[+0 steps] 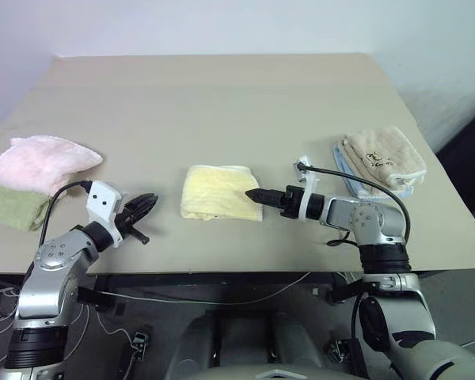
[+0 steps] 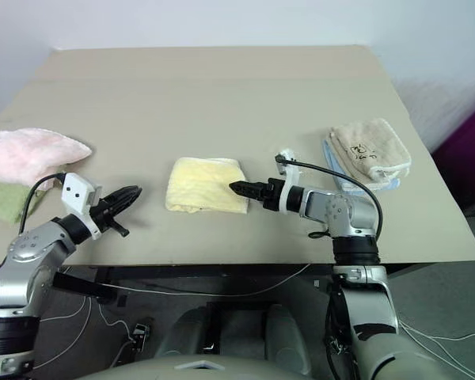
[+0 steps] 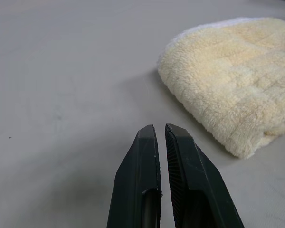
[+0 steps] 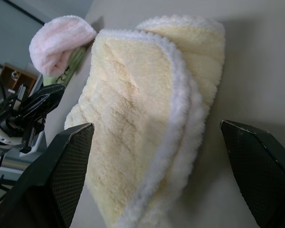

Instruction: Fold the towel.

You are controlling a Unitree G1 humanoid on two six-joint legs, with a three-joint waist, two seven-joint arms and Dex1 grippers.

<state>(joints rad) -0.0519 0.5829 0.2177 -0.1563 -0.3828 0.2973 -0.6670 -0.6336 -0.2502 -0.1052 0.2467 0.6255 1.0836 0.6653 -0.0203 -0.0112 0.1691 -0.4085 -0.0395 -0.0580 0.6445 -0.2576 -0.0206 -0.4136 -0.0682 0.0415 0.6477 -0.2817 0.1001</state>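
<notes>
Pale yellow terry-cloth towel (image 1: 215, 192) lies folded mid-table near the front edge, looks about done. Right gripper (image 1: 253, 195) at its right edge, jaws spread wide in wrist view, holding nothing, prob. moving in to grip the towel. Left gripper (image 1: 147, 204) well apart to the left, pinched closed, empty.

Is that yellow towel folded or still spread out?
Folded: the towel lies as a compact, layered square, hemmed edges stacked.

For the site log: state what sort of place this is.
Probably a robot test room or lab: a plain table against bare walls, sorted towel piles, the folded yellow towel, loose cables underneath.
</notes>
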